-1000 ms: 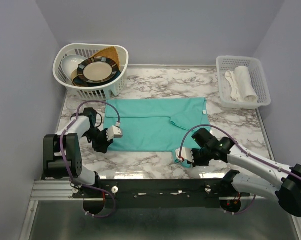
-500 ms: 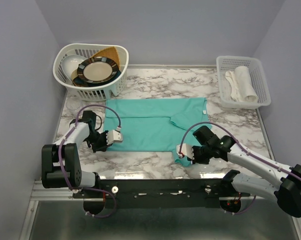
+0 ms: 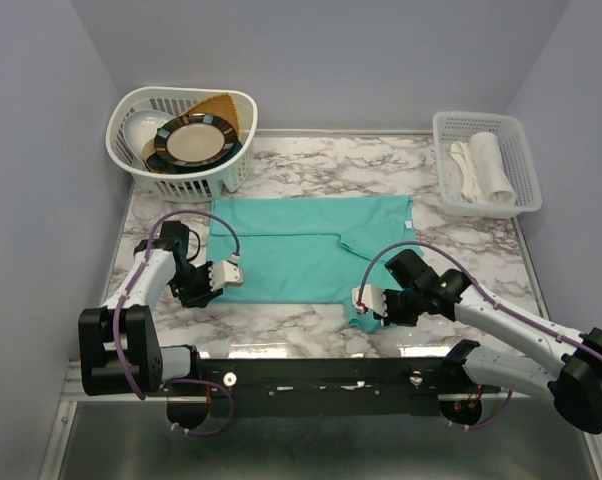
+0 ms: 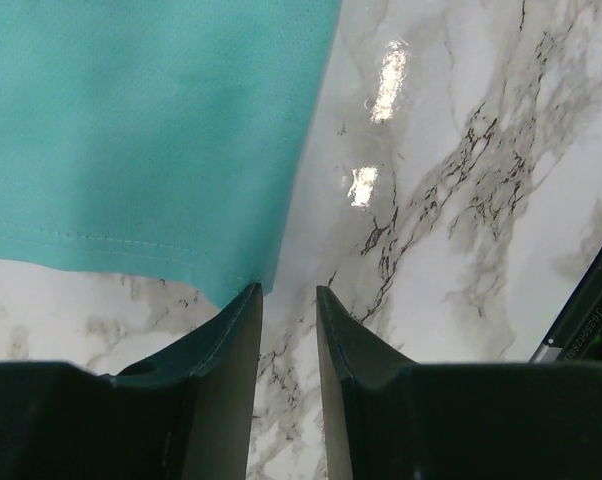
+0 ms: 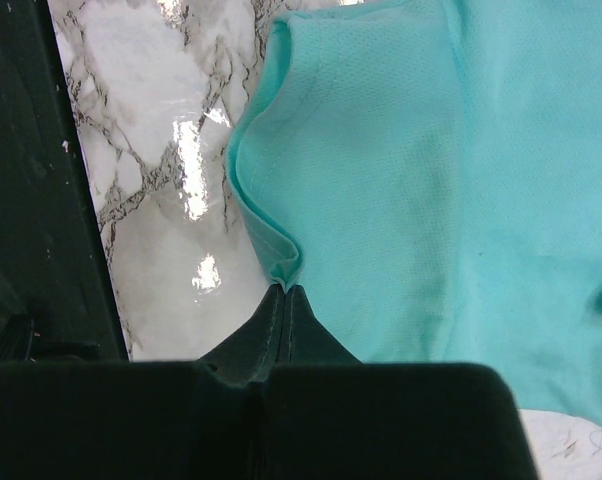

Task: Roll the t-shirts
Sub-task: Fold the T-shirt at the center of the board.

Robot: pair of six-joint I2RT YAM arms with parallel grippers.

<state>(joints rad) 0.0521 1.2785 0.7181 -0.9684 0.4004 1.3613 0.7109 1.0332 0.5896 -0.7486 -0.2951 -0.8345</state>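
Note:
One teal-green t-shirt [image 3: 301, 245] lies spread flat on the marble table. My left gripper [image 3: 203, 290] hovers low at the shirt's near left corner. In the left wrist view the left gripper [image 4: 286, 292] stands open by a narrow gap, with only bare marble between the fingers. The shirt [image 4: 151, 130] ends in a hemmed corner just beside the left fingertip [image 4: 249, 300]. My right gripper [image 3: 373, 312] sits at the near right corner. In the right wrist view the right gripper [image 5: 284, 290] is shut on a small raised fold of the edge of the shirt [image 5: 431, 180].
A white dish basket [image 3: 131, 110] holding plates stands at the back left. At the back right stands a white basket [image 3: 523, 200] with rolled white towels [image 3: 486, 165]. The table's dark front rail [image 3: 321, 375] runs just in front of both grippers.
My left arm has swung its elbow down and left, and its gripper has stayed by the shirt's near left corner. The right gripper has kept its pinch and barely moved.

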